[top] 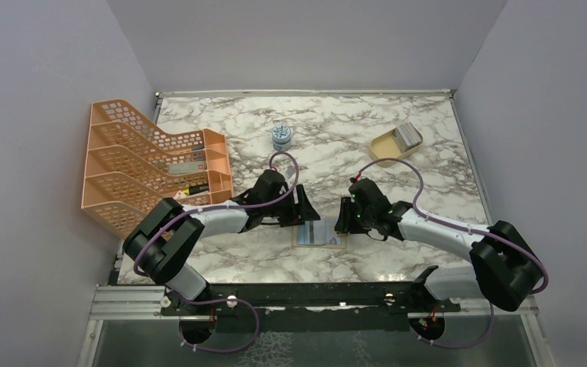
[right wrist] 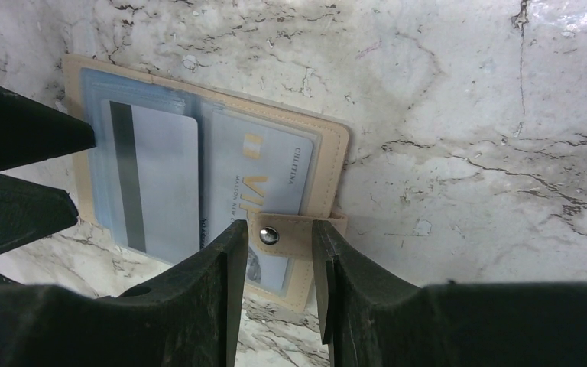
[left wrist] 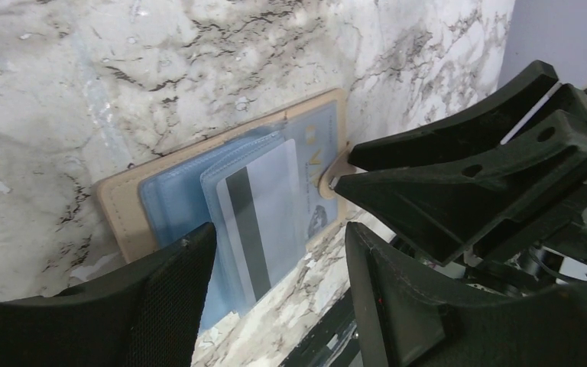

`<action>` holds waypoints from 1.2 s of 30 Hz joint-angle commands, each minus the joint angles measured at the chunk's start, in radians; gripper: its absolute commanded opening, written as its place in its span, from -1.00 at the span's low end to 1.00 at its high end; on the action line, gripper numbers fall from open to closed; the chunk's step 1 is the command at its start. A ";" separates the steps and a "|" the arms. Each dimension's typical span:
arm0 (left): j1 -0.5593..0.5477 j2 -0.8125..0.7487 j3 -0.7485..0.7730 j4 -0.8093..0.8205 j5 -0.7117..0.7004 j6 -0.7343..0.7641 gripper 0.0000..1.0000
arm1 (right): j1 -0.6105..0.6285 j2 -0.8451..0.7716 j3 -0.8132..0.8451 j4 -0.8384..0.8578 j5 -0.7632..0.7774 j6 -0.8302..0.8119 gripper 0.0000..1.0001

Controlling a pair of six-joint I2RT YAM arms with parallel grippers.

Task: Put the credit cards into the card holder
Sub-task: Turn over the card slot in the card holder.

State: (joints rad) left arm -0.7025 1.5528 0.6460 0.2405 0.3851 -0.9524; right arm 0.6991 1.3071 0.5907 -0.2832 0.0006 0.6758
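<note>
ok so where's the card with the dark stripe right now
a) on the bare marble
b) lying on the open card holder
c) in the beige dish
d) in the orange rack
b: the striped card lies on the pale blue pockets of the opened card holder, beside the other card.

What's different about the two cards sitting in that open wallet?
The striped card lies back up, showing a dark magnetic stripe; the lettered card lies front up, with gold lettering. The striped card sits in the half of the card holder away from the snap tab; the lettered card sits in the half that the tab overlaps. Both are pale, alike in size, and lie flat in pockets.
</note>
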 commanded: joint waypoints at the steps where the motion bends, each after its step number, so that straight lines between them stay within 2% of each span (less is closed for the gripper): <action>1: -0.006 -0.034 -0.002 0.053 0.054 -0.025 0.28 | 0.004 0.011 -0.015 0.032 -0.024 0.002 -0.25; 18: -0.052 -0.010 0.023 0.181 0.110 -0.114 0.27 | 0.004 -0.007 0.009 0.002 0.018 0.009 -0.26; 22: -0.074 -0.006 0.040 0.189 0.097 -0.118 0.26 | 0.003 -0.060 0.028 -0.054 0.127 0.069 -0.27; 29: -0.099 0.014 0.063 0.192 0.086 -0.102 0.26 | 0.004 -0.234 0.073 -0.199 0.415 0.126 -0.27; 36: -0.126 0.042 0.073 0.192 0.078 -0.062 0.26 | 0.003 -0.410 0.167 -0.283 0.622 0.092 -0.27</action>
State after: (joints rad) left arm -0.8181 1.5753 0.6998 0.4072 0.4614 -1.0504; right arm 0.6994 0.9684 0.6903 -0.5091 0.4282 0.7807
